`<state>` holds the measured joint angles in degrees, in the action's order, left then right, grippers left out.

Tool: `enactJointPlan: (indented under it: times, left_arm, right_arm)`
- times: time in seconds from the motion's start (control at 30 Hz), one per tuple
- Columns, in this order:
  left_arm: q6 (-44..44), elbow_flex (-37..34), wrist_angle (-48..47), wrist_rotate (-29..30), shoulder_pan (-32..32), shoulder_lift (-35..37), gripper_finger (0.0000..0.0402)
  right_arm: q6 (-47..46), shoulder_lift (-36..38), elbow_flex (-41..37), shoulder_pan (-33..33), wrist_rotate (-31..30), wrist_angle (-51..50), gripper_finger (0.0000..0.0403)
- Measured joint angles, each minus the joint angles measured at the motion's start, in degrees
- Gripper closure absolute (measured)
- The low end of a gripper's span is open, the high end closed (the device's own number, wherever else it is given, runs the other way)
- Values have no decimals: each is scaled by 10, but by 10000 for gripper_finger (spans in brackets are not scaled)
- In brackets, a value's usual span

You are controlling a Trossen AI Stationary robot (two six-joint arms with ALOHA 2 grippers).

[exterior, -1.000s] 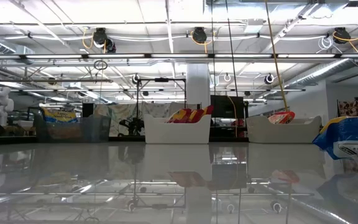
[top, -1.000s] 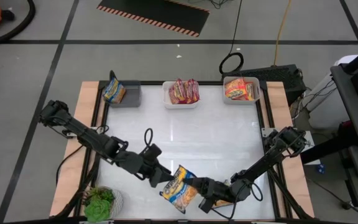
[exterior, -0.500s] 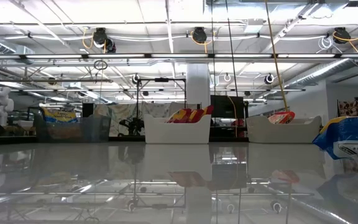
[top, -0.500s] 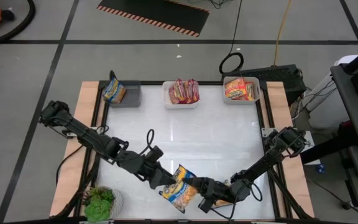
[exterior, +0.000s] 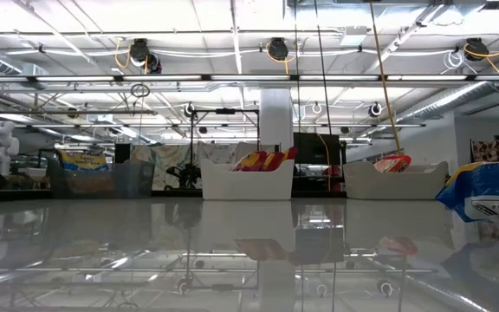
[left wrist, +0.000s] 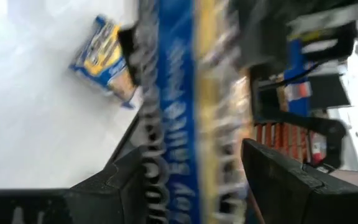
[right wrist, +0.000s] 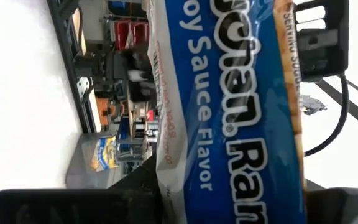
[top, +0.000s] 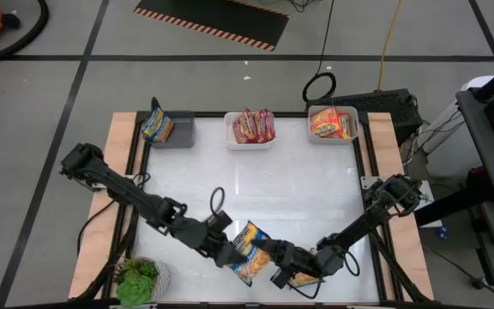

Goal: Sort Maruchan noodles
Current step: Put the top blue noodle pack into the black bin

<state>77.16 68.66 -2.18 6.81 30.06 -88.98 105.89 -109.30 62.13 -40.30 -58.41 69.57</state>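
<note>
At the near edge of the bench [top: 316, 184], a blue-and-yellow packet [top: 249, 252] held by the right pincer only: left pincer [top: 230, 251] part open around one end, right pincer [top: 274, 260] clamped on the other, both partly closed around the crinkly plastic. Seems lifted a little off the surface, tilted, though hard to say for sure. Looks like a handover between the two arms, or a shared carry; which one, cannot tell. In the left corner beside it, a green plant [top: 135, 280], no part of the sorting.

Across the middle, only shiny bare surface.

At the far edge, three bins in a row. Left bin [top: 181, 130]: a blue-and-yellow packet standing in it. Middle bin [top: 249, 140]: red packets [top: 254, 125], several on edge. Right bin [top: 333, 136]: orange-yellow packets [top: 333, 123].

By the look of it, not yet finished: another packet still lying loose on the surface, under the right arm. Left to do, as judged: carrying the held packet to the far left bin beside its match, letting go, then the loose packet too.
</note>
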Motion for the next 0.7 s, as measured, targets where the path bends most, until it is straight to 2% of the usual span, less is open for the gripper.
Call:
enactJointPlan:
  times: [0.23,0.53,0.7]
  left_arm:
    - [12,0,46,-23,-1,-33,172]
    - [0,0,72,-24,0,-33,262]
    - [-17,0,71,-24,1,-33,271]
  right_arm:
    - [0,0,0,0,-1,-1,287]
    - [4,0,0,0,3,3,287]
    - [6,0,0,-1,2,2,286]
